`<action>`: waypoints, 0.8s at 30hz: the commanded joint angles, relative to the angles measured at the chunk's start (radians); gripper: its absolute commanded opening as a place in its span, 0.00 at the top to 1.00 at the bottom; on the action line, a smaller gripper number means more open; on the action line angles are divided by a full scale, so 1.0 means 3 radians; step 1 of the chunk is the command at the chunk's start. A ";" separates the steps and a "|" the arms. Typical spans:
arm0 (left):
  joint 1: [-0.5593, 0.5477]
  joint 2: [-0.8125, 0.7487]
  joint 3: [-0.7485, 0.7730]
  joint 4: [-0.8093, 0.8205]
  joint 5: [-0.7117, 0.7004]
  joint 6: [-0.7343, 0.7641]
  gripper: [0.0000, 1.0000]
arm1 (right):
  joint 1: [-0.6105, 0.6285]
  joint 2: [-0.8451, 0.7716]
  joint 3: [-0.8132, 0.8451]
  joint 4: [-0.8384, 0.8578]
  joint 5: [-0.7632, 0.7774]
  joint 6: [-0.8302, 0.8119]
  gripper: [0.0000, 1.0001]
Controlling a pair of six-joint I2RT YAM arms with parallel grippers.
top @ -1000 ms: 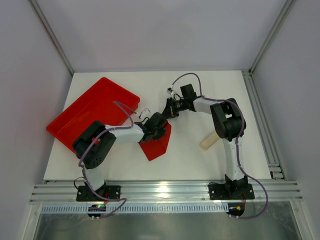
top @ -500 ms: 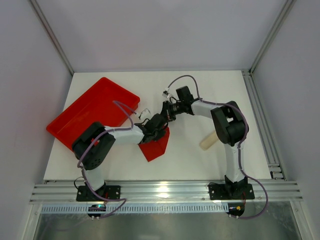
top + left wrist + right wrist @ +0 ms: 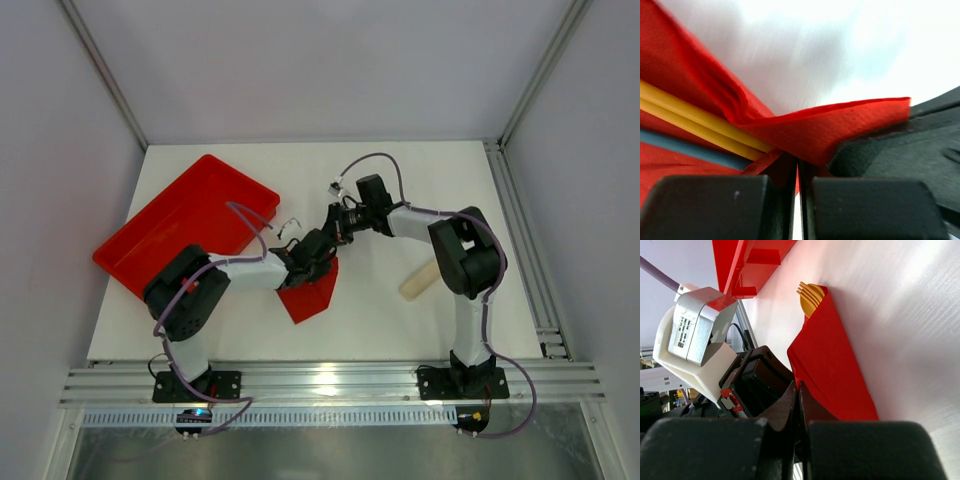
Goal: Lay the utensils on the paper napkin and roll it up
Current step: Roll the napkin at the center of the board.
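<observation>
As right end effector (image 3: 333,226) edges left, pressed together | left end effector (image 3: 318,262) pinches paper napkin (image 3: 310,295) | utensils (image 3: 808,297) wrapped inside

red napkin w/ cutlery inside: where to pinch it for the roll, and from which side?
Pinch the paper napkin by its raised folded flap at the far corner, clear of the utensils. The flap stands off the table, so fingers can likely close on paper alone. Come in low from the far side. The left gripper and right gripper are both shut on it there.
</observation>
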 commanded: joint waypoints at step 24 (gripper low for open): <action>-0.0018 -0.0083 -0.0144 -0.0105 -0.0149 0.0275 1.00 | 0.0195 -0.0274 -0.0347 0.0689 -0.0399 0.0614 0.96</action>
